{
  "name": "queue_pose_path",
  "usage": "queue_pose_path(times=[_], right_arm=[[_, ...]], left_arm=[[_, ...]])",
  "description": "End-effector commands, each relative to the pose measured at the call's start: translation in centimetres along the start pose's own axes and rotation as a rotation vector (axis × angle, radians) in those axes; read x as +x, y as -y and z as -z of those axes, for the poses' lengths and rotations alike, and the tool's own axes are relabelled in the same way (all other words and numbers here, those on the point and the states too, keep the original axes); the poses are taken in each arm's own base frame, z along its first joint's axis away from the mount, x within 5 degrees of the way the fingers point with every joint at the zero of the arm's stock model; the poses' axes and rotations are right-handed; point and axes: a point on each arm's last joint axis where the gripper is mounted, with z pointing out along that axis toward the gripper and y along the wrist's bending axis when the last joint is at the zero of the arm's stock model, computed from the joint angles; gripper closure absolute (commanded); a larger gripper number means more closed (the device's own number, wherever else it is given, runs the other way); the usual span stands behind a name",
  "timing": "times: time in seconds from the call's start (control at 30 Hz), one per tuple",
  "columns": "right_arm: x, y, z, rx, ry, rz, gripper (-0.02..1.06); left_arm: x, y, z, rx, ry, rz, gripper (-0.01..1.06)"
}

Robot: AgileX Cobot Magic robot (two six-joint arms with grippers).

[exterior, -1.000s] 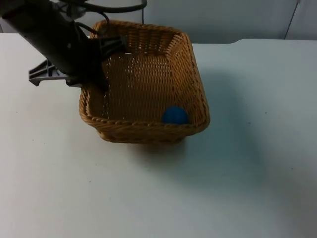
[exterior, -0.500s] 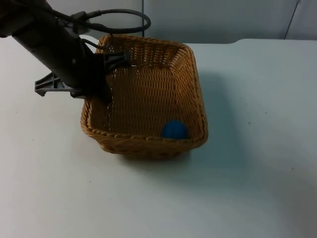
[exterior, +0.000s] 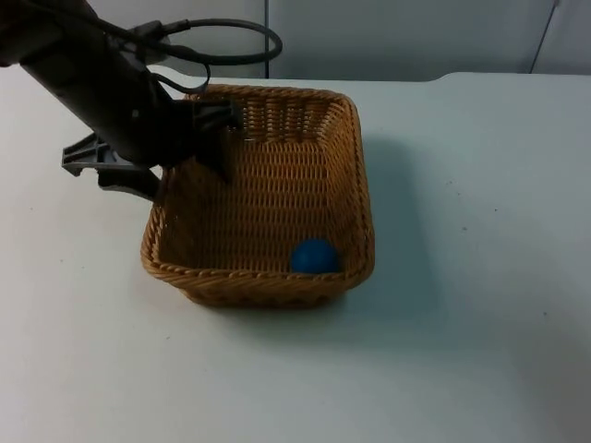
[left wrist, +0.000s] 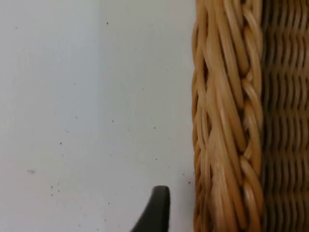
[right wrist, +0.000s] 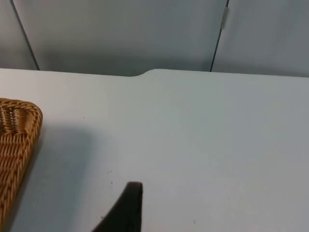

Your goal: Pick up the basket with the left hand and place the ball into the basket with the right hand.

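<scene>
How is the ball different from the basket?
The ball is blue, smooth and round; the basket is tan, woven and boxy. The ball is much smaller and lies inside the basket, near its front wall. The left gripper sits at the basket's rim, not touching the ball.

The basket [exterior: 260, 194] is set on the table [exterior: 480, 277], left of the table's middle and in front of the wall [exterior: 406, 37]. The ball [exterior: 314, 257] is held inside the basket, in its near right corner, against the near wall. The left gripper [exterior: 189, 152] is placed at the basket's far left rim, one finger inside the basket and one outside it.
</scene>
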Motion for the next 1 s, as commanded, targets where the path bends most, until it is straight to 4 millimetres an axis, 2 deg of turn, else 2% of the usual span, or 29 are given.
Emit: queue_pose_path(times=[0.0, 0.1, 0.3, 0.43, 0.47, 0.6, 0.63, 0.73, 0.77, 0.8, 0.93, 0.97], right_arm=[[0.2, 0.1, -0.1, 0.007, -0.008, 0.007, 0.04], [0.2, 0.1, -0.1, 0.007, -0.008, 0.007, 0.04], [0.1, 0.1, -0.1, 0.006, 0.005, 0.009, 0.04], [0.0, 0.1, -0.1, 0.006, 0.011, 0.009, 0.04], [0.0, 0.1, -0.1, 0.006, 0.011, 0.009, 0.04], [0.0, 0.1, -0.1, 0.006, 0.013, 0.009, 0.04], [0.0, 0.1, -0.1, 0.006, 0.013, 0.009, 0.04], [0.0, 0.1, -0.1, 0.006, 0.019, 0.007, 0.04], [0.0, 0.1, -0.1, 0.006, 0.019, 0.007, 0.04], [0.0, 0.1, -0.1, 0.006, 0.019, 0.007, 0.04], [0.0, 0.1, -0.1, 0.006, 0.019, 0.007, 0.04], [0.0, 0.1, -0.1, 0.006, 0.019, 0.007, 0.04]], left_arm=[[-0.1, 0.2, 0.5, 0.004, 0.003, -0.007, 0.17], [0.2, 0.1, 0.5, -0.008, -0.031, -0.037, 0.08], [0.4, -0.5, 1.2, -0.114, -0.097, -0.108, 0.08], [-0.7, -0.7, 3.7, -0.249, -0.038, -0.136, 0.08], [-0.7, -0.7, 3.7, -0.249, -0.038, -0.136, 0.08], [-2.4, 0.3, 7.6, -0.300, 0.050, -0.213, 0.08], [-2.4, 0.3, 7.6, -0.300, 0.050, -0.213, 0.08], [-3.4, 1.5, 11.6, -0.291, 0.133, -0.233, 0.08], [-3.4, 1.9, 12.9, -0.287, 0.160, -0.244, 0.08], [-3.4, 1.9, 12.9, -0.287, 0.160, -0.244, 0.08], [-3.5, 3.1, 18.1, -0.265, 0.274, -0.294, 0.08], [-3.5, 3.1, 18.1, -0.265, 0.274, -0.294, 0.08]])
